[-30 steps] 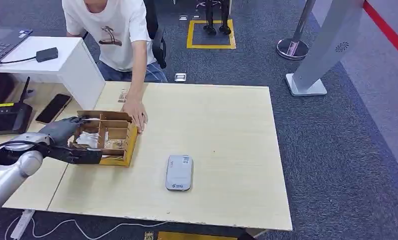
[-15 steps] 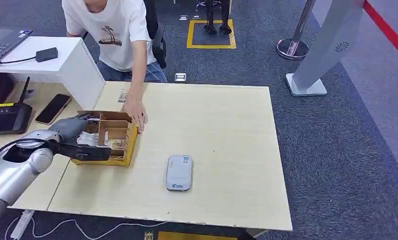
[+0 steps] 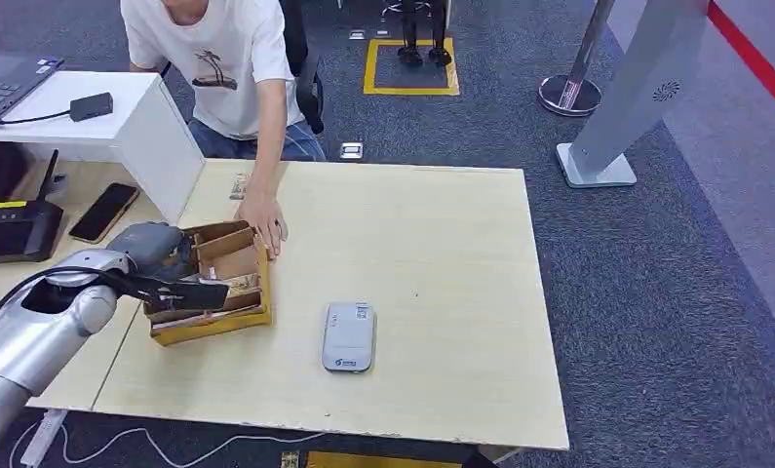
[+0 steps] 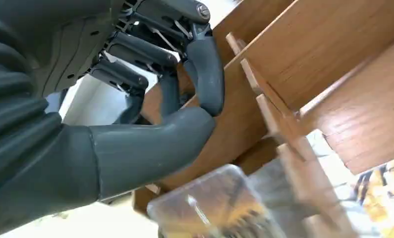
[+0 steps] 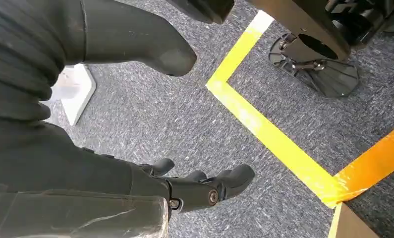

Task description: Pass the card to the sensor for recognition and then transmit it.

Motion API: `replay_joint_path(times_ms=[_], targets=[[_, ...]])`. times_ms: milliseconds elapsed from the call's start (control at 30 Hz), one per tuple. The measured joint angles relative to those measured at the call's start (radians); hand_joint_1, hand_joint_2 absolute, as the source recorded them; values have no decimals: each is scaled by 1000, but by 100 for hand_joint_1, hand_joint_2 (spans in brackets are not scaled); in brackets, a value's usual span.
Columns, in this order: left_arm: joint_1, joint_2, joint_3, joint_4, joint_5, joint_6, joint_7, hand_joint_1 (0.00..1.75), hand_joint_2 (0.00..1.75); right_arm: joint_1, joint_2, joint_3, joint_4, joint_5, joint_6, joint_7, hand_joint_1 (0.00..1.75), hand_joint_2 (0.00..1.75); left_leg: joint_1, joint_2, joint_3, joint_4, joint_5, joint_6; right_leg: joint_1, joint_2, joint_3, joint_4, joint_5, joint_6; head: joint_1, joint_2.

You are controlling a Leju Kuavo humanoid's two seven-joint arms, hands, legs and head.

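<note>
Nearest us, at about seven o'clock in the head view, our silver left arm reaches over the table edge. Our left hand [image 3: 154, 255] is inside the wooden divider box [image 3: 235, 314], fingers closed against the thumb beside one thin plywood partition [image 4: 264, 104]; whether they pinch a card [image 4: 209, 208] we cannot tell. In the left wrist view a glossy, clear-sleeved card lies blurred just beside the thumb [image 4: 150, 148], down in a compartment. The box sits skewed on the table.

Our right hand [image 5: 185, 188] hangs over grey carpet, fingers loosely apart, holding nothing.

At six o'clock from the table's centre rests the sensor [image 3: 349, 335], a smooth grey rounded slab, well apart from the box.

To do this step well, we judge the fingers should open, pinch the card's edge, and lift straight up, so the light box does not drag.

Farther, at nine o'clock in the head view, a person's hand [image 3: 264, 222] rests against the box's far corner. The pale wood-grain table [image 3: 442, 253] is matt and flat.
</note>
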Motion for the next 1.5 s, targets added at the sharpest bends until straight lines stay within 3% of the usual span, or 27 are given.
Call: replay_joint_path(times_ms=[500, 633, 700, 733, 800, 1500], targets=[[-4, -29, 35, 12, -9, 13, -3, 175, 175, 0, 0, 0, 0, -1, -2, 0, 0, 175, 0, 0, 0, 0, 0, 0, 0, 0, 0, 0, 0, -1, 0, 0], [-4, -39, 42, 17, -11, 19, -3, 147, 175, 0, 0, 0, 0, -1, -3, 2, 0, 175, 0, 0, 0, 0, 0, 0, 0, 0, 0, 0, 0, -1, 0, 0], [-4, -43, 46, 19, -21, 22, -1, 120, 175, 0, 0, 0, 0, -1, -3, 5, 0, 175, 0, 0, 0, 0, 0, 0, 0, 0, 0, 0, 0, -1, 0, 0], [-4, -45, 47, 20, -29, 24, 4, 96, 175, 0, 0, 0, 0, -1, -3, 6, 0, 175, 0, 0, 0, 0, 0, 0, 0, 0, 0, 0, 0, -1, 0, 0], [-4, -50, 49, 20, -42, 27, 4, 0, 175, 0, 0, 0, 0, -1, -3, 7, 0, 175, 0, 0, 0, 0, 0, 0, 0, 0, 0, 0, 0, -1, 0, 0], [11, -65, 75, 26, -95, 18, 6, 0, 175, 5, 0, -2, 0, -1, -3, 7, 0, 175, 0, 0, 1, 0, 1, 0, 0, 0, 1, 0, 0, -1, 0, 0]])
